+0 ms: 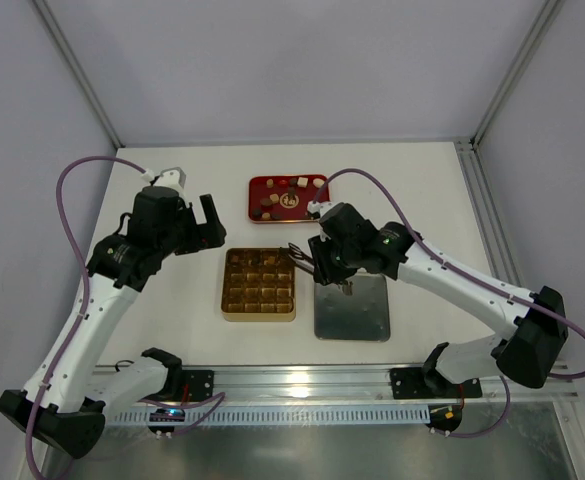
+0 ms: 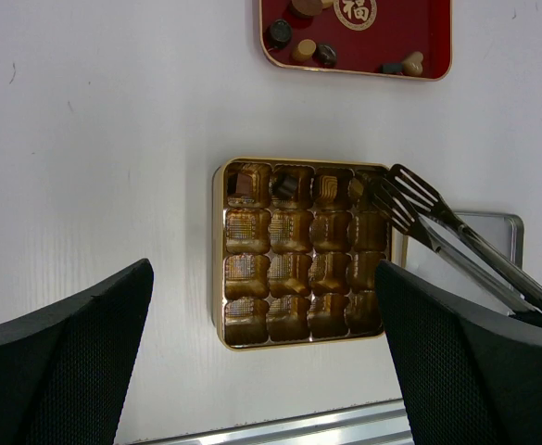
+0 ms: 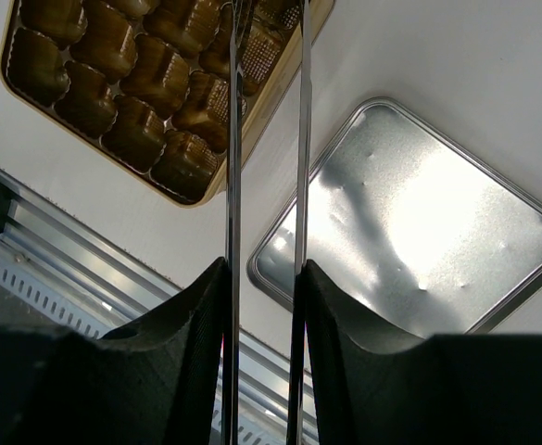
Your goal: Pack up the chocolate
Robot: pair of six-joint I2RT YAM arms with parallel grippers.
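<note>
While right pincer clamps tongs, tips — seemingly apart — over gold box.

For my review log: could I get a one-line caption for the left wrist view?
Left wrist: tongs reach over a corner of the gold compartment box; loose chocolate pieces lie in the red tray beyond.

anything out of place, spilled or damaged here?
Nothing spilled or askew: the chocolate sits in the red tray or the gold box, none loose on the table. Only oddity: the silver lid beside the box shows a few small dimples, possibly dents.
</note>
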